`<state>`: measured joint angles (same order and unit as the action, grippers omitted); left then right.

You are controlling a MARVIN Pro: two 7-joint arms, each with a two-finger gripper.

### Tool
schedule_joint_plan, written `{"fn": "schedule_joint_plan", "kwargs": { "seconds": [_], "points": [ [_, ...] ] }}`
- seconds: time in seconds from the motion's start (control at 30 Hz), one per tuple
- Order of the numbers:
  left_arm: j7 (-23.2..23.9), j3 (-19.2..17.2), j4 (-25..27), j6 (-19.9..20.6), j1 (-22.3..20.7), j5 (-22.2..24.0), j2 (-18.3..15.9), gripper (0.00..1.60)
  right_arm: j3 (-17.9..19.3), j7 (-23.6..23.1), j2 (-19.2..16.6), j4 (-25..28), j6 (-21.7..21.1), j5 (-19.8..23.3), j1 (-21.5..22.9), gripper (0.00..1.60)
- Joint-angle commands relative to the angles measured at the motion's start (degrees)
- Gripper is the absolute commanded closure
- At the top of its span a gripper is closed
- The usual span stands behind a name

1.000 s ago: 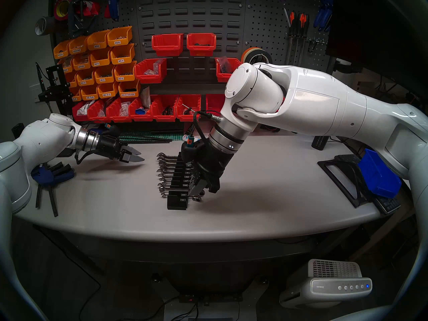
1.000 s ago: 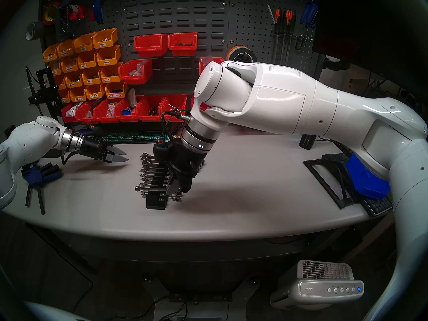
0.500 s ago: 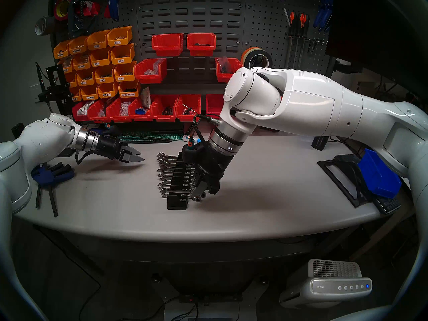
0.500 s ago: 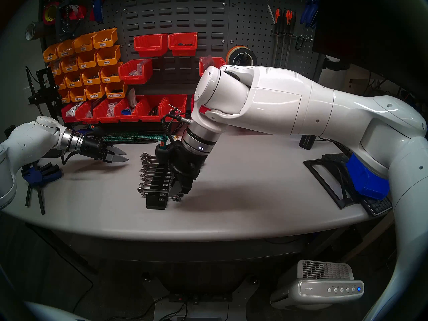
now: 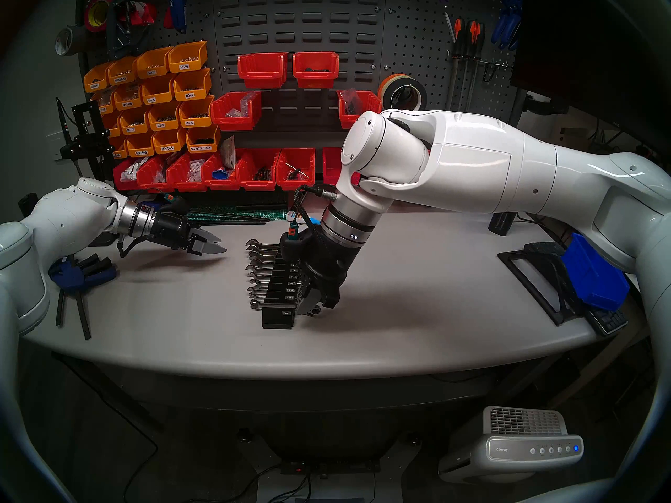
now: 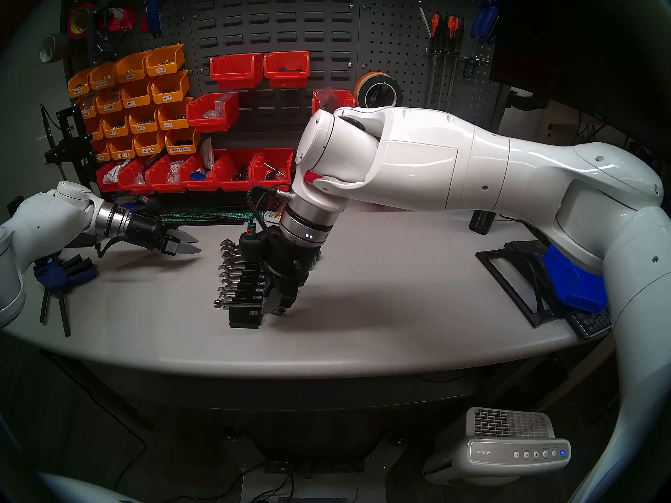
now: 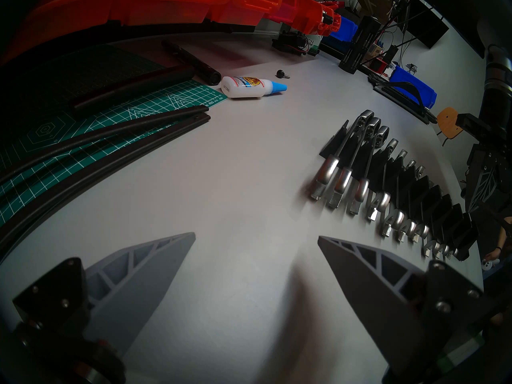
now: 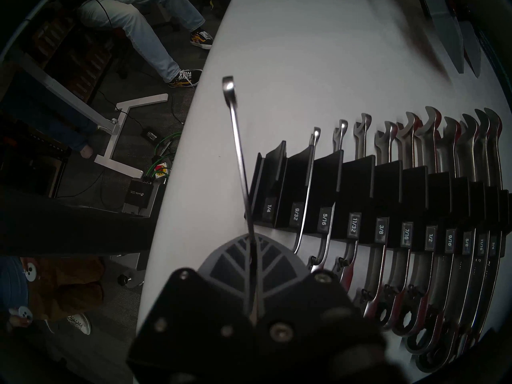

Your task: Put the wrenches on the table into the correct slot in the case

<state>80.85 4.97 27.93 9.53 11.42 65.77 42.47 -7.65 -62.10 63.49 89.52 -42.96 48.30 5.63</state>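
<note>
Grey table (image 5: 417, 273), black case (image 8: 357, 181) at centre.
My right gripper (image 8: 250, 267) clamps the slim wrench (image 8: 238, 153) beside the 1/4 slot; at 9 o'clock, farther off, my left gripper (image 7: 256, 238) is spread, empty.

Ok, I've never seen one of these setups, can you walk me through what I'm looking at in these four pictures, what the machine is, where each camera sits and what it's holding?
It is a two-armed robot at a workbench. Two pictures come from cameras on its head, nearly identical, looking down at the grey table. The other two come from cameras on each wrist.

On the table stands a black wrench rack with labelled grooves, nearly all filled. The right gripper is shut on a slim silver wrench, held just beside the empty groove marked 1/4 at the rack's near end. The left gripper hovers open and empty over bare table to the rack's left.

Farther back lie a green cutting mat and a glue bottle; red bins line the wall.
</note>
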Motion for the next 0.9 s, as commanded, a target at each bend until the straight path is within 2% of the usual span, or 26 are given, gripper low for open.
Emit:
{"fn": "schedule_joint_plan", "kwargs": {
  "seconds": [0.0,0.47,0.87],
  "points": [
    [0.1,-0.6,-0.1,0.0,-1.6,0.1,0.1,0.0,0.3,-3.5,1.9,-1.4,-0.5,0.6,2.6,1.6],
    [0.1,-0.6,-0.1,-0.1,-1.6,0.1,0.1,0.0,-1.6,-3.7,4.4,-4.0,-0.6,1.2,4.2,1.6],
    [0.1,-0.6,-0.1,-0.1,-1.6,0.1,0.1,0.0,-4.4,-5.2,5.3,-3.7,-0.5,1.8,6.0,1.6]
  ]
}}
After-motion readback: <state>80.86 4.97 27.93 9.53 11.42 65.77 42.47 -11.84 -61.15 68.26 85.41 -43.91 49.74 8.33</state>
